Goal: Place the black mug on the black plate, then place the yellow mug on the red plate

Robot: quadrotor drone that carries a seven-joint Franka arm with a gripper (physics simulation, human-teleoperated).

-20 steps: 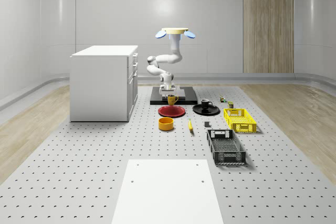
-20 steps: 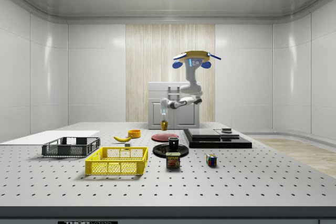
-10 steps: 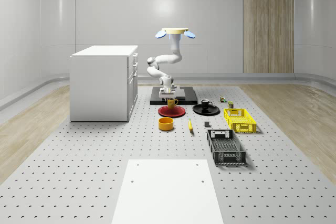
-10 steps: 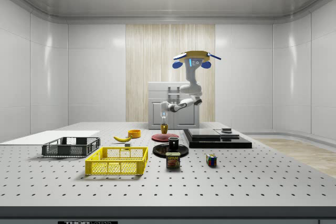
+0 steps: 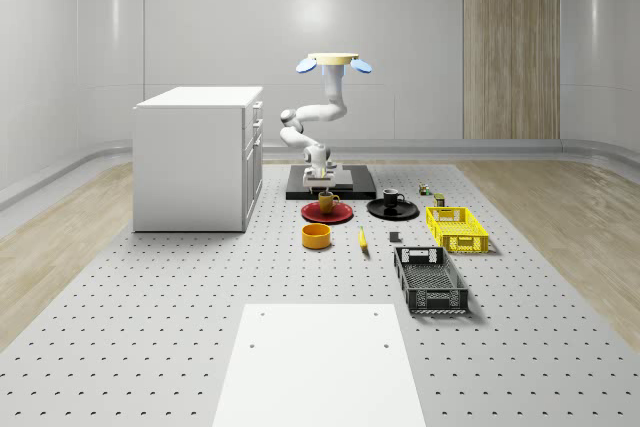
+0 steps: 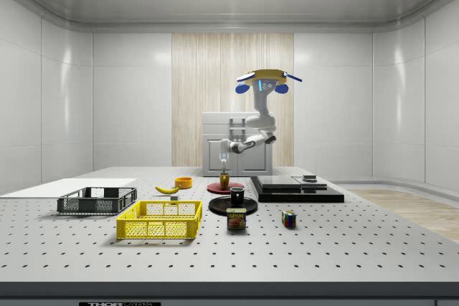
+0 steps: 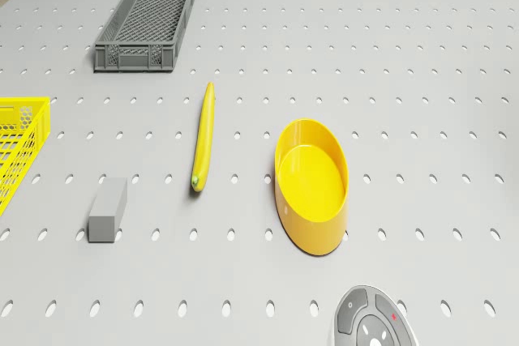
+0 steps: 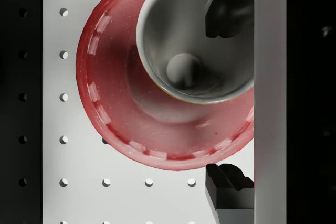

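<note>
Yellow mug (image 8: pixel 194 35) stands upright on the red plate (image 8: pixel 115 124), directly under the fingers (image 8: pixel 228 182). It sits about at the middle of the plate. The fingers are spread apart and grip nothing: one hangs over the mug's mouth, the other outside its rim, so the mug wall lies between them without contact on either side. The gripper (image 5: pixel 322 183) is just above the mug, with the arm reaching down from the drone (image 5: pixel 334 61). The drone hovers high over the black platform (image 5: pixel 355 182) beyond the plates. The black mug (image 5: pixel 391 198) already sits on the black plate (image 5: pixel 375 210), well off to the side of the fingers.

Judgement: placement looks done and the step in hand is the release and retreat. To do it well, keep the fingers wide and lift straight up until both tips clear the rim. Any sideways drift first would catch the inner finger on the wall and tip the mug or drag it off the plate's near edge.

Room: open air above the fingers. The yellow bowl (image 5: pixel 317 236) lies on the worktop (image 5: pixel 150 297) beyond the plate on the side away from the platform. The white cabinet (image 5: pixel 195 162) stands well apart on the side away from the black plate.
</note>
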